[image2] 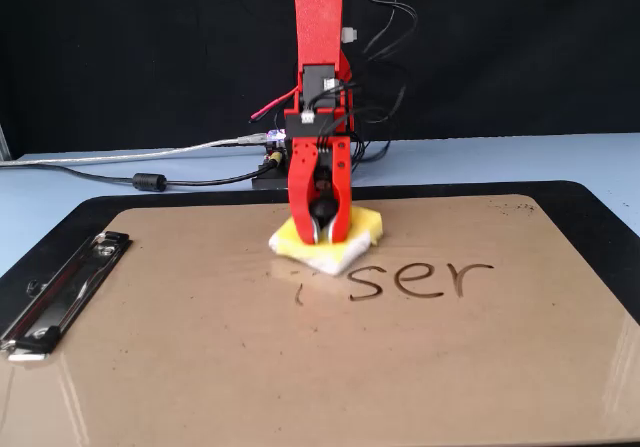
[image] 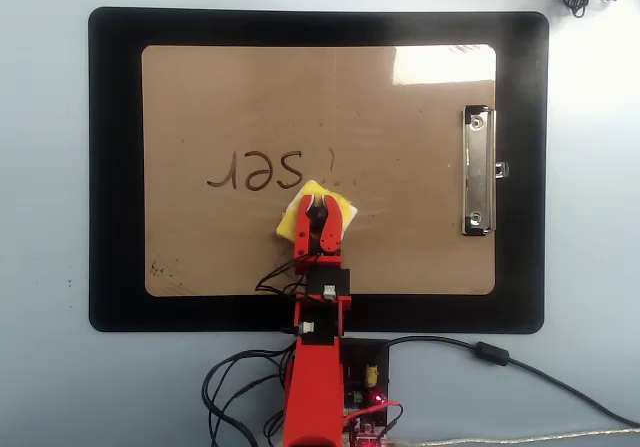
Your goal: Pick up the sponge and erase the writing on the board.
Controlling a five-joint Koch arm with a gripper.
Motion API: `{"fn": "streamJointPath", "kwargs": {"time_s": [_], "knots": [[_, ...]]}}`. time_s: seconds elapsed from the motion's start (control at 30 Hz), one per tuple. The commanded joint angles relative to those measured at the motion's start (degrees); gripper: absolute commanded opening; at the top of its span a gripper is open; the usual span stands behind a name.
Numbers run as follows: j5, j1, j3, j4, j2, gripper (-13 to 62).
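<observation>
Mid-erase, the gripper (image2: 319, 235) clamped the sponge (image2: 352, 248) on the board (image2: 300, 367); "ser" (image2: 420, 279) wanted wiping next.

A: Bright red plastic arm (image2: 320, 27), boxy links, black cables looping off it.

B: Red two-fingered gripper (image2: 319, 235) too, pointed tips, and a white connector on the side.

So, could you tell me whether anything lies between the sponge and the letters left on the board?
Nothing visible does. The sponge, held in the gripper, sits beside the remaining writing, with only bare board between.
</observation>
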Motion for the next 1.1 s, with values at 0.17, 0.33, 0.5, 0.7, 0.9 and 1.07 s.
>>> {"fn": "streamJointPath", "kwargs": {"time_s": [0.17, 0.33, 0.5, 0.7, 0.9, 1.07], "knots": [[-0.8, 2.2, -26.2, -12.0, -32.3, -7.9], [-0.5, 8.6, -21.3, -16.3, -30.0, -7.9], [0.0, 9.3, 4.0, -16.0, -5.4, -7.9], [-0.5, -3.5, -7.2, -16.7, -17.3, -8.0], [-1.8, -8.1, -26.1, -16.3, -35.0, -7.9], [-1.7, -9.3, -4.2, -16.1, -12.7, -7.9]]}}
